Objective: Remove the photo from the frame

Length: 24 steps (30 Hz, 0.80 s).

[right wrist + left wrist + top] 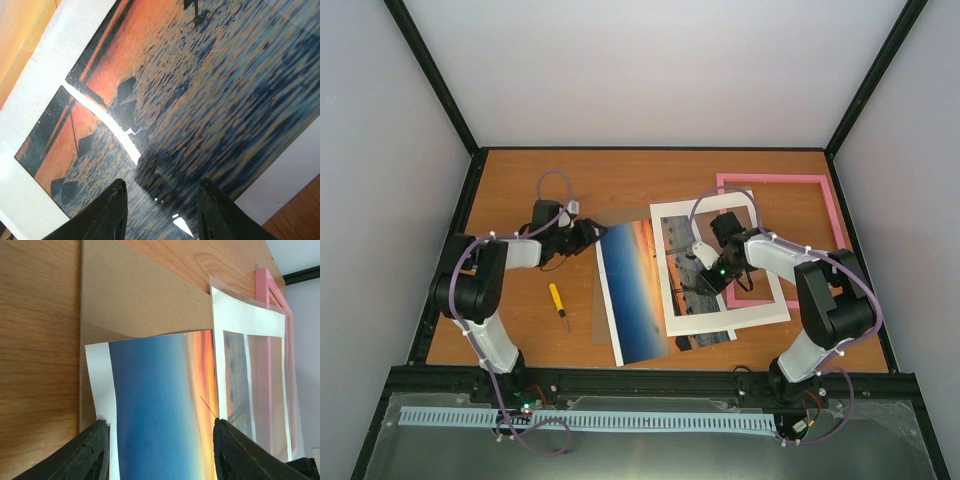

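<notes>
The photo (636, 292) lies outside the frame (770, 180), partly under the mat (665, 285). The left hand (161, 426) straddles its edge, part-open. The right hand (160, 189) is part-open, empty. Next, probably: grip, draw clear.

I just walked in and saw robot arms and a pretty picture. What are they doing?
They are getting the photo out of the pink frame, and it is already out. The frame lies apart at the back right of the table. The photo lies on a brown backing board, partly under a white mat. The left gripper has its jaws open around the photo's lifted edge. The right gripper is over the mat's window, jaws open.
</notes>
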### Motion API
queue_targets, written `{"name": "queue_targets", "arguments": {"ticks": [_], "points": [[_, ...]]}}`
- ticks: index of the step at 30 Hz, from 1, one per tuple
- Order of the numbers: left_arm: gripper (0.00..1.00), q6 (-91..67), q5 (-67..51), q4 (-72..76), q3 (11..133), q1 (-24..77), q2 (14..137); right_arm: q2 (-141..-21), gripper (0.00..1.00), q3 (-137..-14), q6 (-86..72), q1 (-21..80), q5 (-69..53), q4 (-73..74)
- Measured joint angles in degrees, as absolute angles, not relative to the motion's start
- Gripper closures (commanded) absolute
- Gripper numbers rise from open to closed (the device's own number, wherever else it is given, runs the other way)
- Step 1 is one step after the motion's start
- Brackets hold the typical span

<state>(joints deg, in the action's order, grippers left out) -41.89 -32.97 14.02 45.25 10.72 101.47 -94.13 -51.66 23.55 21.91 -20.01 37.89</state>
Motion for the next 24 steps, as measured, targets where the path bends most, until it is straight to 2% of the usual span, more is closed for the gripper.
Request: {"name": "queue_targets", "arguments": {"ticks": [16,24], "points": [[0.53,-42.3,-35.62,17.98,44.4,10.7,101.34,-94.15,0.6,-51.7,23.55,21.96,-19.92,37.87],[0.6,-42.37,-35.33,18.0,44.4,10.7,103.18,-94.15,0.6,-51.7,23.55,21.96,-19.9,37.89]]}}
